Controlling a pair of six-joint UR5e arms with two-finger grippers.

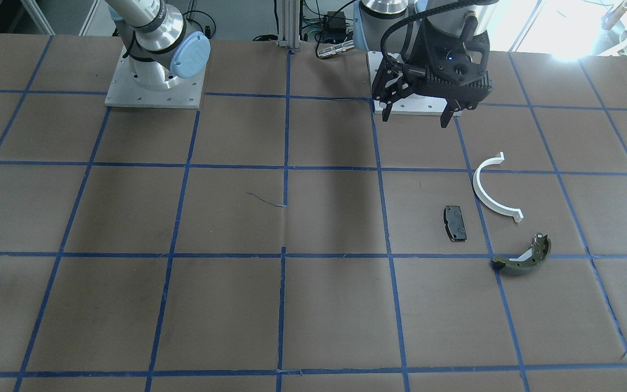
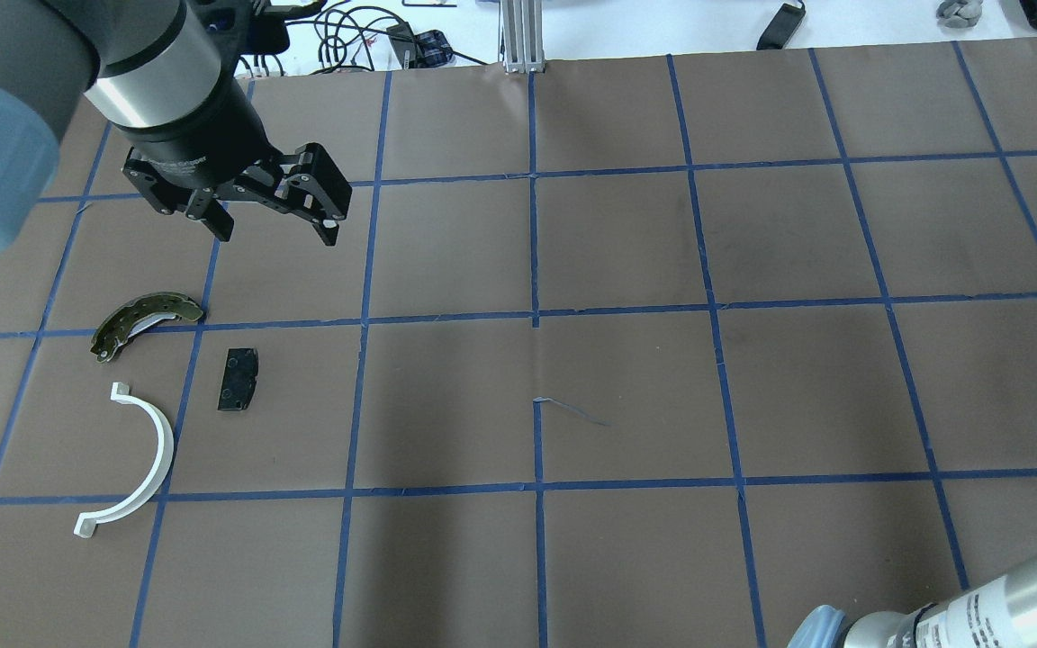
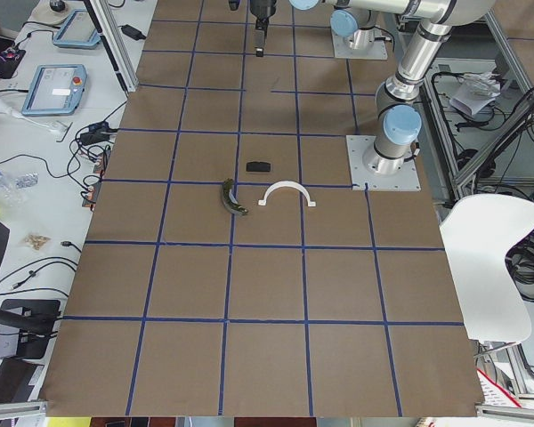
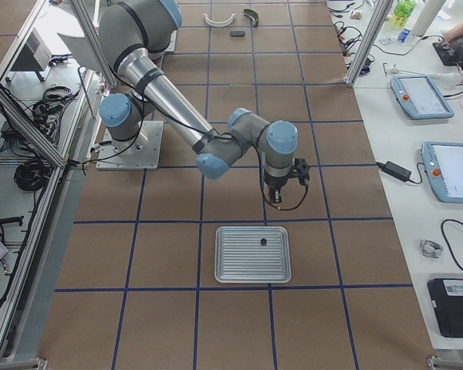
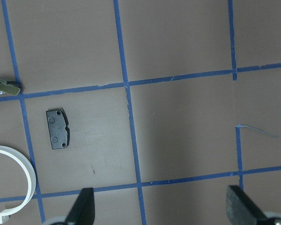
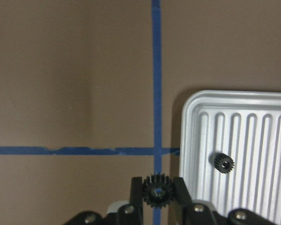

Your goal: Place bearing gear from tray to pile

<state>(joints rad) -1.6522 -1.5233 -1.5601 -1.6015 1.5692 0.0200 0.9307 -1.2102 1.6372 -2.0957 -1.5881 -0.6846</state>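
Bearing gear point(image 6: 155, 191) sits pinched in the nearly closed right gripper point(image 6: 157, 187), just beside the ribbed tray point(image 6: 253, 117), where a second gear point(image 6: 223, 163) lies. Left gripper point(image 2: 275, 229) hangs wide open and empty near the pile point(image 2: 238, 379).

Your table point(image 2: 626, 378) holds a ring point(image 2: 154, 450), pad point(image 2: 238, 380) and shoe point(image 2: 140, 315) near the left pincer point(image 2: 277, 234), a tray point(image 6: 189, 122) beside the right pincer point(image 6: 157, 187).

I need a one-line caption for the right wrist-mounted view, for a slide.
Right gripper shut on a black gear, beside a ribbed metal tray holding a second gear.
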